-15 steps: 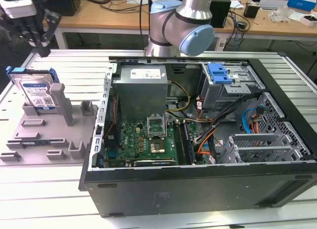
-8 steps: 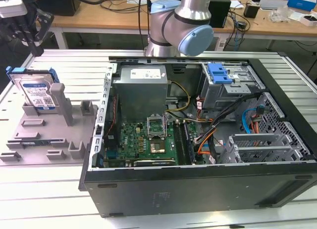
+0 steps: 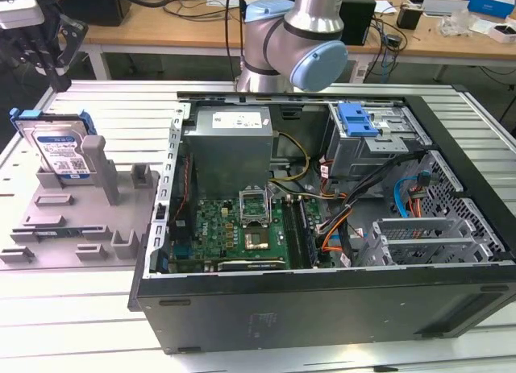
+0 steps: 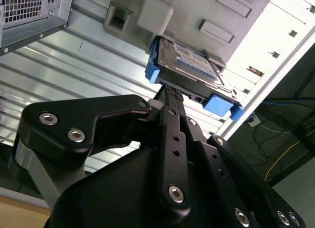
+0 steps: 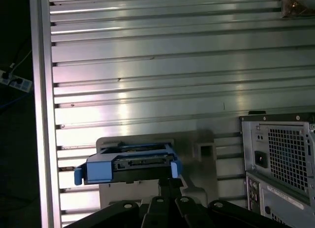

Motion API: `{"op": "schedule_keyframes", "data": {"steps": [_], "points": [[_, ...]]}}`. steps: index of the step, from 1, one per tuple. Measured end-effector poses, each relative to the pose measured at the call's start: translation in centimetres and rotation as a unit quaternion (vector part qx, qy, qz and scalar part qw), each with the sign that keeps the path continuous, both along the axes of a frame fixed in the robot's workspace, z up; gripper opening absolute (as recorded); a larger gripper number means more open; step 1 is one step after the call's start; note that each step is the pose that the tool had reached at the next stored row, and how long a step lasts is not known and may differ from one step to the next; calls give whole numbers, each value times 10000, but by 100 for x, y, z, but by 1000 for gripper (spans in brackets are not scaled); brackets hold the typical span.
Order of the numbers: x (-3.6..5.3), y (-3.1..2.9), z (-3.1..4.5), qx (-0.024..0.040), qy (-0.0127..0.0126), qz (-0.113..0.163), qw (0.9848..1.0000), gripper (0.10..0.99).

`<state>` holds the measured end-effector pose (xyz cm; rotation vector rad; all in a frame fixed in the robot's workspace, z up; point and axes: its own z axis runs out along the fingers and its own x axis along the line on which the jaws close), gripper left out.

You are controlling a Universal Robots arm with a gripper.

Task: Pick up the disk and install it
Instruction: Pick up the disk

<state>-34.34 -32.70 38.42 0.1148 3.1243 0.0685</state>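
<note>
The disk [image 3: 58, 151], a silver drive with a white-and-blue label in a blue carrier, stands upright on edge in a grey holder [image 3: 97, 224] at the exterior view's left. My gripper [image 3: 60, 76] hangs above and slightly behind it, apart from it, holding nothing. In both wrist views the black fingers converge to a point, so the gripper [image 4: 170, 92] looks shut, aimed at the disk [image 4: 189, 63]. The first wrist view shows the disk's [image 5: 130, 166] connector edge and blue carrier just beyond my gripper [image 5: 169, 181].
An open computer case [image 3: 322, 296] lies on the ribbed metal table [image 3: 105, 107], to the holder's right in the exterior view. Inside are a motherboard, a power supply, cables and a drive bay with a blue latch [image 3: 356, 119]. The arm's base [image 3: 290, 43] stands behind the case.
</note>
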Motion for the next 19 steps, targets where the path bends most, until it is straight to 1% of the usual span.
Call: {"op": "schedule_keyframes", "data": {"steps": [4,5,6,7,9,11,12,13,14,15,16,18,19], "points": [[0,1,-1,-4,0,16,10000,106],[-1,2,-1,-4,0,205,9998,106],[-1,2,-3,-4,0,439,9990,106],[0,2,-5,-4,0,617,9981,106],[0,2,-9,-4,1,919,9958,106],[0,2,-11,-4,4,1100,9939,106],[0,1,-12,-4,7,1287,9917,106],[0,2,-13,-3,10,1470,9891,106],[0,2,-14,-3,13,1693,9856,106],[0,2,-15,-3,14,1819,9833,106],[0,2,-16,-3,16,1913,9815,106],[0,1,-17,-3,18,2121,9772,106],[0,2,-17,-3,19,2236,9747,106]]}}
